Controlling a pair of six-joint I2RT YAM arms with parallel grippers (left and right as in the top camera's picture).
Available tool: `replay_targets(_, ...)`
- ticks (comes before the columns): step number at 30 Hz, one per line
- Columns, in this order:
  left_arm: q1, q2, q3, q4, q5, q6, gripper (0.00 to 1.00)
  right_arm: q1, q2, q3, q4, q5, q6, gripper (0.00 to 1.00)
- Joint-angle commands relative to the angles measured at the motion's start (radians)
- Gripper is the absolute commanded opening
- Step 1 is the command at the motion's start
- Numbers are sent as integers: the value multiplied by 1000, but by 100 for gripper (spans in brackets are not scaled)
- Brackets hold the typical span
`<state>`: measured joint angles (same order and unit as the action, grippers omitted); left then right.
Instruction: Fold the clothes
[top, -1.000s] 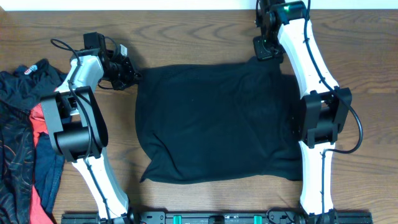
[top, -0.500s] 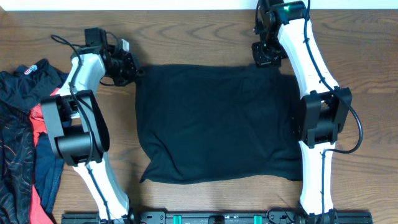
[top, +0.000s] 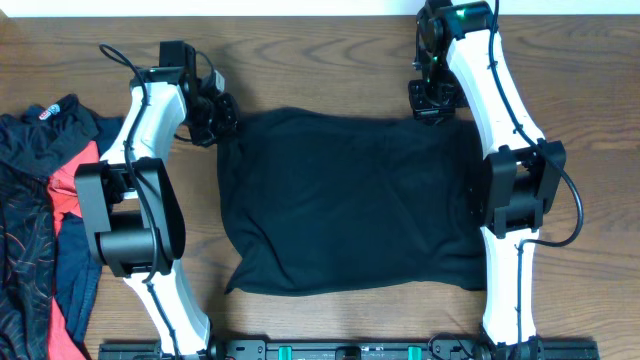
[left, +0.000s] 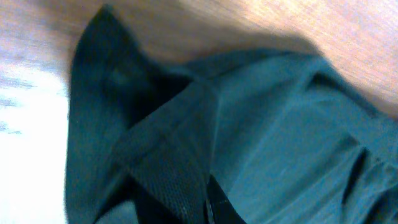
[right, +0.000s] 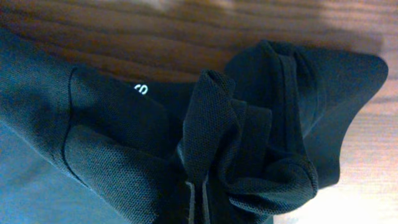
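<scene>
A plain black shirt (top: 350, 200) from the clothes lies spread across the middle of the wooden table. My left gripper (top: 218, 118) is shut on its far left corner. In the left wrist view a fold of black mesh fabric (left: 180, 162) runs down into the gripper (left: 208, 210). My right gripper (top: 432, 103) is shut on the far right corner. The right wrist view shows bunched cloth (right: 249, 149) pinched in that gripper (right: 196, 205), with a small white print (right: 140, 88) beside it.
More clothes are heaped at the table's left edge: a black patterned piece (top: 25, 270), a red one (top: 70, 180) and a navy one (top: 78, 285). Both arm bases stand at the front edge. Bare wood (top: 320, 50) lies beyond the shirt.
Both grippers have drawn the shirt's far corners a little toward the front; the left one also shifted right, and the far edge now sits slightly lower.
</scene>
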<state>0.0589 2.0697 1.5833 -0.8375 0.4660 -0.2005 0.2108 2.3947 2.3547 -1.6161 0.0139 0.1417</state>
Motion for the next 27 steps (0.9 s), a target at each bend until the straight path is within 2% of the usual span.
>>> replay_targets(1, 5, -25, 5, -49, -51, 24, 6, -1, -5, 1, -16, -7, 23, 1)
replay_targets(9, 5, -25, 5, -158, -86, 24, 6, -1, -5, -13, -66, -5, 62, 2)
replay_targets(13, 5, -25, 5, -153, -137, 24, 6, -2, -5, -16, -3, 49, 97, 2)
replay_targets(22, 8, -31, 16, 75, -146, 32, 6, -33, -7, -15, 254, 78, 95, 2)
replay_targets(27, 8, -31, 45, 148, -146, 31, 6, -51, -13, -13, 374, 107, 67, 1)
